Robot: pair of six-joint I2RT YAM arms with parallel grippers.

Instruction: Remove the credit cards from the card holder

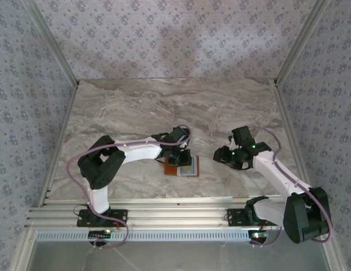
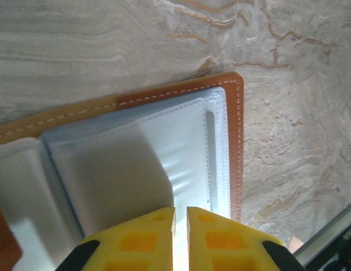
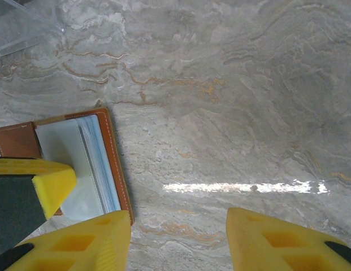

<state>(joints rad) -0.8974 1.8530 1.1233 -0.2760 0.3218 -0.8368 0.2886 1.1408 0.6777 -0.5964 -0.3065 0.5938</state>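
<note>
The left arm is folded at the elbow, and its forearm is stretched toward the middle of the desk [image 1: 135, 107]. The left tool [image 1: 182, 153] is tipped down directly over the card holder [image 1: 188, 169]. In the left wrist view, the yellow fingers [image 2: 141, 234] of the left tool [image 2: 181, 210] are drawn together to a narrow slit, with their tips set against clear sleeves. Whether anything thin is pinched in that slit cannot be told. The card holder [image 2: 175, 95] is laid open and flat, just ahead of and under this tool. A tan-brown leather rim with pale stitching and a rounded corner is seen, with glossy transparent pockets stacked inside it over a pale grey-blue lining.

The right arm is bent back at its elbow and angled forward and to the left. The right tool [image 1: 222, 156] is held above bare desk, near the card holder but apart from it. In the right wrist view, the right tool [image 3: 178, 226] is spread wide. Glossy marbled grey-beige stone, veined in ochre, is seen between its blocky yellow fingers [image 3: 277, 240]. The card holder [image 3: 115, 164] is found to the left of this tool, with a yellow finger [image 3: 48, 183] of the left tool over it.
</note>
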